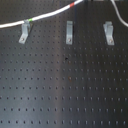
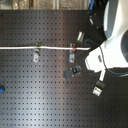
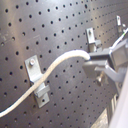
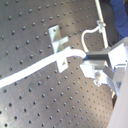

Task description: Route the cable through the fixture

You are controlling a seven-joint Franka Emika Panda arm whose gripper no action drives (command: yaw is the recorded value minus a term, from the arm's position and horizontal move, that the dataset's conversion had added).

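The cable (image 1: 50, 15), a thin white cord, comes in from the first exterior view's left. Its green band (image 1: 29, 21) lies at the top of the left fixture clip (image 1: 23, 34), and its red band (image 1: 75, 5) rises above the middle clip (image 1: 69, 32). In the second exterior view the cable (image 2: 55, 48) runs straight across two clips (image 2: 36, 55) (image 2: 71, 56) toward the white arm (image 2: 107, 55). My gripper (image 3: 92, 59) is shut on the cable (image 3: 60, 62), and the second wrist view shows that gripper (image 4: 89, 61) beside a clip (image 4: 59, 42). Whether the cord sits inside any clip is unclear.
A third clip (image 1: 108, 32) stands at the first exterior view's right, with another white cord (image 1: 120, 16) curving above it. The black pegboard (image 1: 65, 85) carries loose dark and metal parts (image 2: 75, 71) (image 2: 98, 90) near the arm. A blue item (image 2: 1, 90) lies at the second exterior view's left edge.
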